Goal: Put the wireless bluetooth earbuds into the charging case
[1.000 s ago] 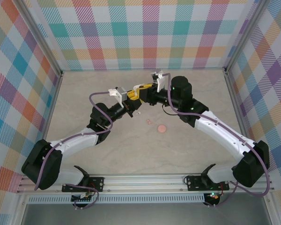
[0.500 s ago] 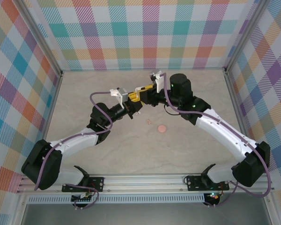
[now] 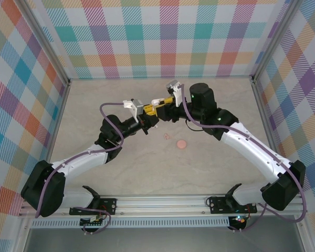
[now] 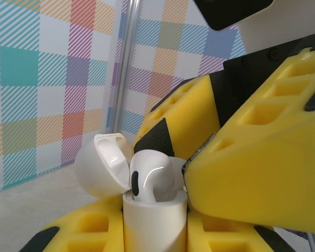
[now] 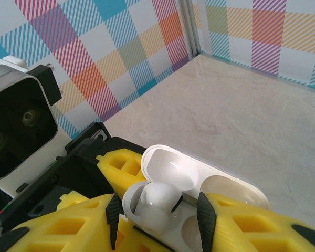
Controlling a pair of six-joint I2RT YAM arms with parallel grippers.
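The white charging case (image 4: pixel 155 220) stands upright with its lid (image 4: pixel 102 165) swung open, and my left gripper (image 4: pixel 155 239) is shut on its body. One white earbud (image 4: pixel 149 178) sits stem-down in a socket of the case. In the right wrist view that earbud (image 5: pixel 155 202) lies between the black pads (image 5: pixel 206 220) of my right gripper (image 5: pixel 159 223), which is open with a gap on each side. The socket beside it (image 5: pixel 191 231) is empty. From above, the left gripper (image 3: pixel 149 112) and the right gripper (image 3: pixel 165 101) meet over the far middle of the table.
A flat salmon-pink disc (image 3: pixel 181 143) and a tiny pinkish bit (image 3: pixel 167 136) lie on the beige tabletop (image 3: pixel 210 168) just near of the grippers. Checkered walls and aluminium posts (image 3: pixel 260 100) close in the back and sides.
The right gripper's jaws have spread apart off the earbud, which stays in the case. Both grippers have shifted slightly toward the front. The left gripper's hold on the case is unchanged.
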